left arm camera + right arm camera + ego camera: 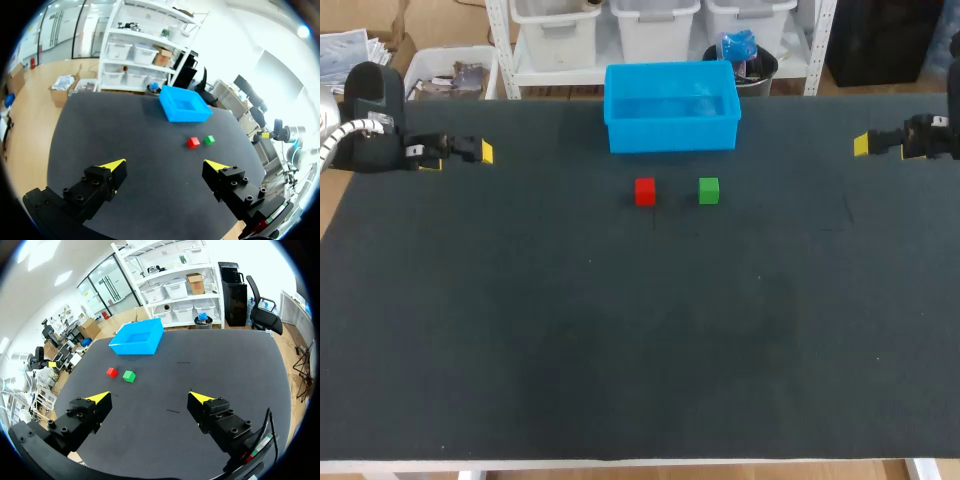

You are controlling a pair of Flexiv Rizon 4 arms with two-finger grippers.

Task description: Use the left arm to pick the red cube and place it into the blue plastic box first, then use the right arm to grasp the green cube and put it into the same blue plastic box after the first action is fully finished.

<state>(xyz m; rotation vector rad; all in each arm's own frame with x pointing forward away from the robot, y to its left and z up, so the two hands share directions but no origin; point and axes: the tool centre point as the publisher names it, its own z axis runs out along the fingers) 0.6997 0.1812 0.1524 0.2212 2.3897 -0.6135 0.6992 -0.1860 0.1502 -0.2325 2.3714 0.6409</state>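
Red cube (645, 191) sits on the worktop (620, 350), about midway along its far edge and in from it. It is near the front wall of the blue plastic box (670, 136) but not touching it. Green cube (709, 190) stands near it on the right arm's side, with a clear gap between the two. Box looks empty.

Left gripper (166, 164) hangs over the far left corner of the worktop, well apart from both cubes. Fingers spread wide, nothing between them. Right gripper (150, 397) is at the far right corner, likewise spread and empty.

Judgement: step one, the left arm's pick of the red cube, is not yet begun. The next move calls for the left arm to cross toward the middle, come down with its fingers either side of the red cube, and keep clear of the green one. The right arm waits.
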